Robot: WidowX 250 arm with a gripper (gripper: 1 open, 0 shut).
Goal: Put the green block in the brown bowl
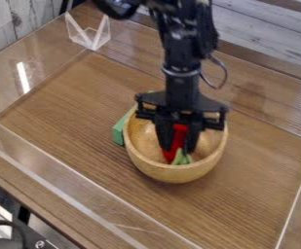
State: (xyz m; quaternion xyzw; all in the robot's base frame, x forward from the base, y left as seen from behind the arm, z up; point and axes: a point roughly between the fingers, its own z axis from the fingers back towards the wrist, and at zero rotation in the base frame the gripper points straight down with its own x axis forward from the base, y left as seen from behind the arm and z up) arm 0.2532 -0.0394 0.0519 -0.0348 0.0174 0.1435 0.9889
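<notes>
And here's the black gripper (176,146), right down over the brown bowl (175,173), its lower end inside the rim and hanging over the hollow! Down there with it we've got a red toy (180,140) with green on it, sitting within the bowl's outline and partly covered by the dark fingers. Are the jaws wide, narrow, or closed on that red toy? From this angle I cannot tell; the dark parts overlap too much. And the green block (119,127)? It's outside the bowl, on the wooden table (64,136), tucked against the bowl's left side as the camera sees it, with just a slim green piece showing past the rim. Whether the two actually touch, I can't say. The bowl itself stands upright, in from the table's edges, nearer the right side of the view than the left. Over toward the table's far left corner there's a clear, pale-edged object (89,31), well apart from the bowl, and down at the near left corner of the view, a black cable (13,224) curves in.
</notes>
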